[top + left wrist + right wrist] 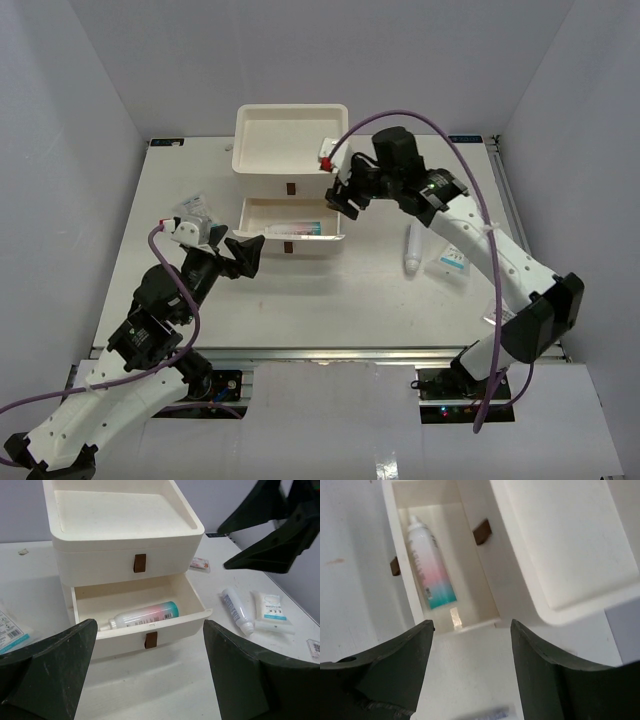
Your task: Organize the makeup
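The bottle [429,562] lies in the pulled-out drawer [292,243] (evidently its sorting spot). The right gripper [345,203] hangs above, jaws apart, empty; the left gripper [250,254] waits wide open, empty.

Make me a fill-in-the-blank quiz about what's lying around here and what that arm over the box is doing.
1. The pink-and-teal bottle lies inside the pulled-out ____ of the white box.
2. The right gripper hovers over it with its jaws ____ and nothing between them.
3. The white tube and the sachet lie on the ____, outside the box.
Missing words: drawer; open; table.
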